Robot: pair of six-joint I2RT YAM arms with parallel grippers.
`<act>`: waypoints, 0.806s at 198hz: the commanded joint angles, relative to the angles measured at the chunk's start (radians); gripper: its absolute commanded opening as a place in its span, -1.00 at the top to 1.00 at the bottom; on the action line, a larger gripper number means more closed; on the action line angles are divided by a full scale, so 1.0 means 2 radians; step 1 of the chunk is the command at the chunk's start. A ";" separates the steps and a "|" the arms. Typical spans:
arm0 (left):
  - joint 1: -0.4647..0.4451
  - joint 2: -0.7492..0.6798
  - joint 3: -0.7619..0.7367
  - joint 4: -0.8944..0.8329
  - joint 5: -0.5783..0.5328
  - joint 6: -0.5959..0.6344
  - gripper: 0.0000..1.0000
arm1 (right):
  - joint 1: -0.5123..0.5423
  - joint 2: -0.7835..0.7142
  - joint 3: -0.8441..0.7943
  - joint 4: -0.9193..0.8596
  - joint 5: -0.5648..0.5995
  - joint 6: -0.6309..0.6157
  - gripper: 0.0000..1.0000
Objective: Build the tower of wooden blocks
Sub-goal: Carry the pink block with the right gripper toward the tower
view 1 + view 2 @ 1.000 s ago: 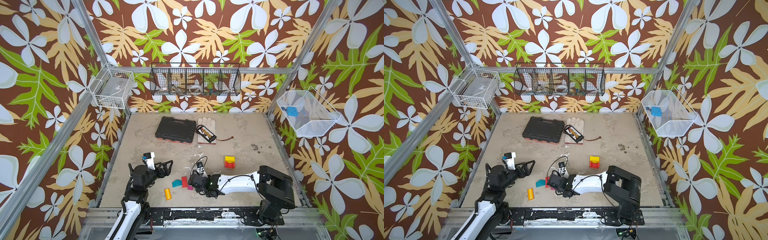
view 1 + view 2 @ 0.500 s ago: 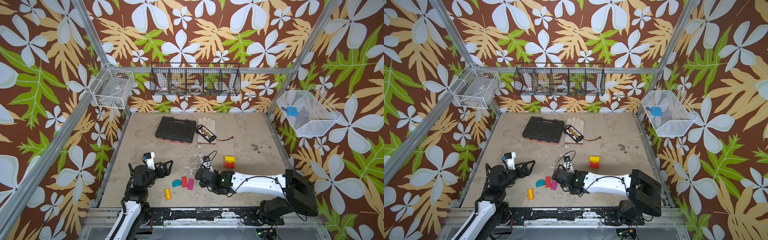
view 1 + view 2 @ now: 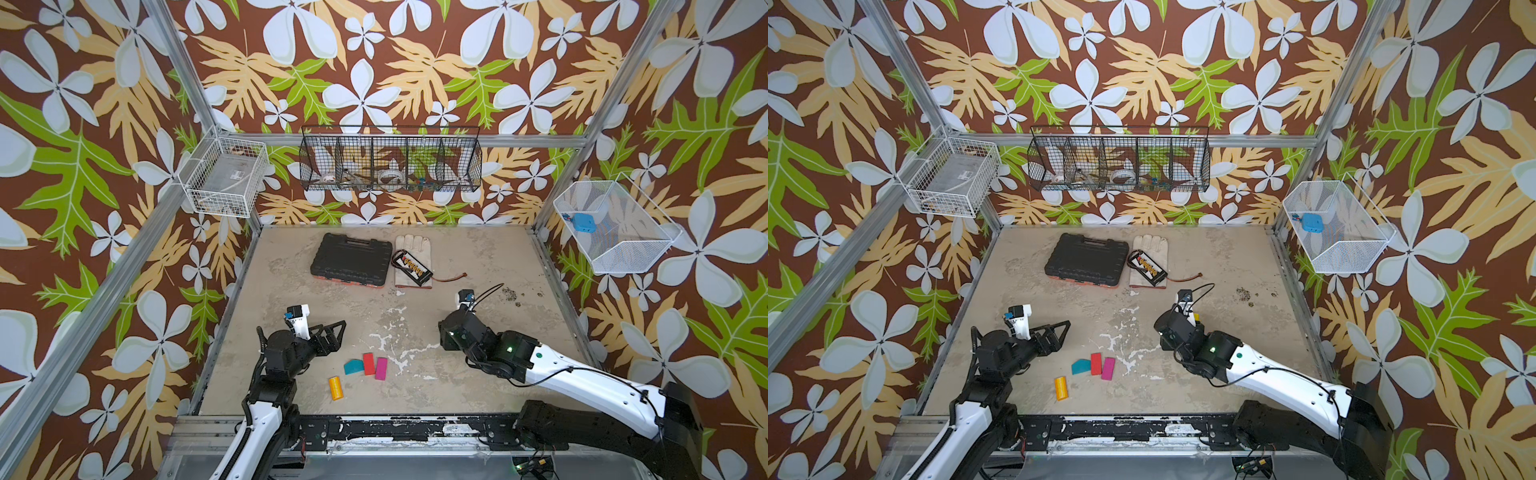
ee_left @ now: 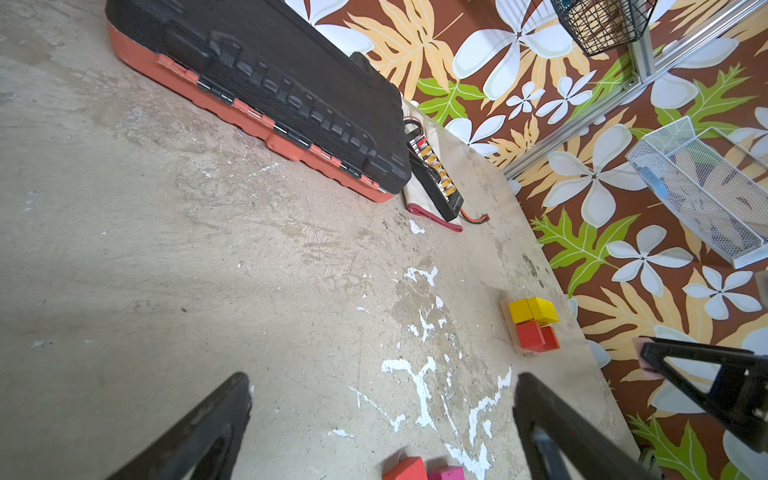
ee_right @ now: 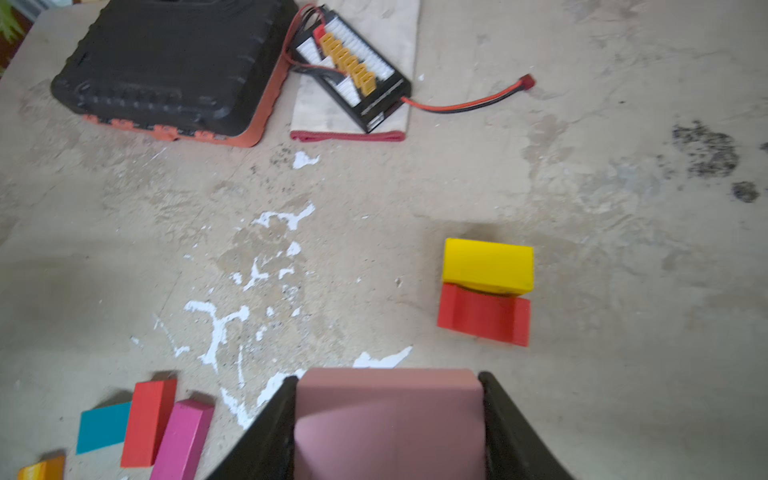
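Observation:
My right gripper (image 5: 387, 378) is shut on a pink block (image 5: 388, 419), held above the floor just short of the tower. The tower (image 5: 486, 291) is yellow behind and red in front; the left wrist view shows its tan base (image 4: 509, 328). In both top views my right wrist (image 3: 461, 332) covers most of it. Loose teal (image 3: 353, 367), red (image 3: 368, 364), magenta (image 3: 381, 368) and orange (image 3: 335, 387) blocks lie front centre. My left gripper (image 3: 334, 332) hangs open and empty just left of them.
A black ribbed case (image 3: 351, 259) lies at the back of the floor, beside a pale glove (image 3: 415, 243) with a charger board (image 3: 412, 266) and red lead on it. Wire baskets (image 3: 390, 160) hang on the walls. A metal rail (image 3: 374, 424) runs along the front edge.
My right arm has swung from the loose blocks rightward and back to the tower, carrying the pink block. The left arm has stayed still.

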 commanded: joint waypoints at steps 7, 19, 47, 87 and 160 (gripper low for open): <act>0.000 0.000 0.000 0.009 0.002 -0.001 -0.99 | -0.051 -0.005 -0.014 -0.012 -0.012 -0.027 0.32; 0.001 0.000 -0.001 0.009 0.002 -0.001 -0.99 | -0.079 -0.003 -0.028 0.008 -0.043 -0.035 0.35; 0.001 0.000 0.000 0.010 0.002 -0.002 -0.99 | -0.104 0.022 -0.046 0.040 -0.073 -0.039 0.38; 0.001 0.001 -0.001 0.010 0.002 -0.002 -0.99 | -0.112 0.069 -0.041 0.049 -0.066 -0.037 0.38; 0.001 -0.001 0.000 0.010 0.003 -0.001 -0.99 | -0.138 0.094 -0.032 0.063 -0.071 -0.033 0.31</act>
